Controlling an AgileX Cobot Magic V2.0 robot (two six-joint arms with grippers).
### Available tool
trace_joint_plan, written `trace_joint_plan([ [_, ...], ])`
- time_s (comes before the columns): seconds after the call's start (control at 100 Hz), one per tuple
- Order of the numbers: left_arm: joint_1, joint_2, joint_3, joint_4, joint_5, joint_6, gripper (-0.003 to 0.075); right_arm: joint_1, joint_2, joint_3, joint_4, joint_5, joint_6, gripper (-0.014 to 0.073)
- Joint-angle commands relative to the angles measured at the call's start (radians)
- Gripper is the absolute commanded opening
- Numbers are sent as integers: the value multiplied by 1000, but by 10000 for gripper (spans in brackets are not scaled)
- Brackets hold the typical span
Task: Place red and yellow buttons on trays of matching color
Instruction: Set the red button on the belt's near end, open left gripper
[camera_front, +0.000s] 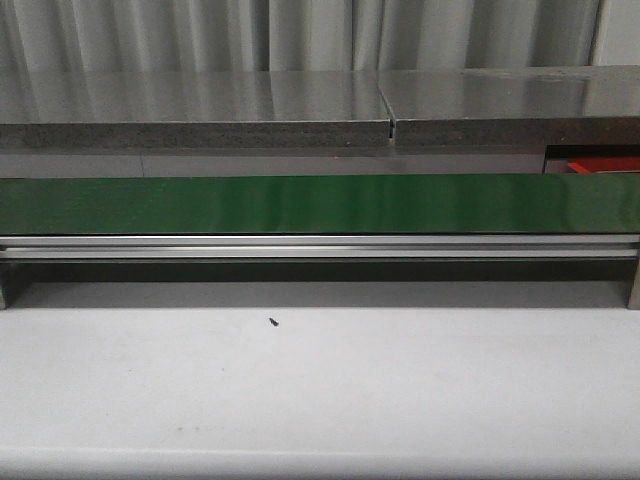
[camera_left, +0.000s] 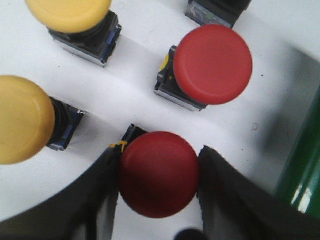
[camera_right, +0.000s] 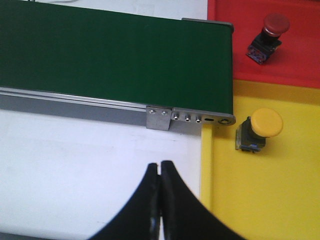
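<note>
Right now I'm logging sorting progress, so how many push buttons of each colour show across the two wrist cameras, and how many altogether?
Red mushroom-head push buttons: 3, one between the left gripper jaws, one loose beside it, one on the red tray.
Yellow mushroom-head push buttons: 3, two near the left arm, one on the yellow tray.
Total: 6

The setting was an industrial test or automation bench, not a domestic space. A green conveyor belt (camera_front: 320, 203) ran across a white worktable (camera_front: 320, 390) on an aluminium side rail (camera_front: 320, 247) with a bolted bracket (camera_right: 159, 118). Behind it stood a grey stone-like shelf (camera_front: 190, 120) and a pleated curtain. The handled parts were panel-type mushroom push buttons (camera_left: 212, 65), an industrial control component, sorted into a red tray (camera_right: 300, 55) and a yellow tray (camera_right: 260, 200) at the belt's end.
</note>
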Motion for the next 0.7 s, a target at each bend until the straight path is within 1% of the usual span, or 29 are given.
trace_joint_plan([
  [0.0, 3, -42, -35, -9, -37, -2, 115, -1, -8, -25, 0, -53, -7, -67],
  [0.09, 3, -44, -63, -9, 0, -2, 54, -1, -8, -25, 0, -53, -7, -67],
  [0.18, 3, -60, -116, -18, 70, -2, 14, -1, -8, -25, 0, -53, -7, -67],
  [0.27, -2, -95, -170, -37, 109, -2, -18, -1, -8, -25, 0, -53, -7, -67],
  [0.34, -11, -132, -209, -50, 140, 10, -19, -1, -8, -25, 0, -53, -7, -67],
  [0.51, -42, -182, -282, -123, 252, 89, -19, -1, -8, -25, 0, -53, -7, -67],
  [0.59, -63, -182, -286, -152, 264, 102, -19, -1, -8, -25, 0, -53, -7, -67],
  [0.69, -98, -175, -285, -152, 275, 104, -19, -1, -8, -25, 0, -53, -7, -67],
])
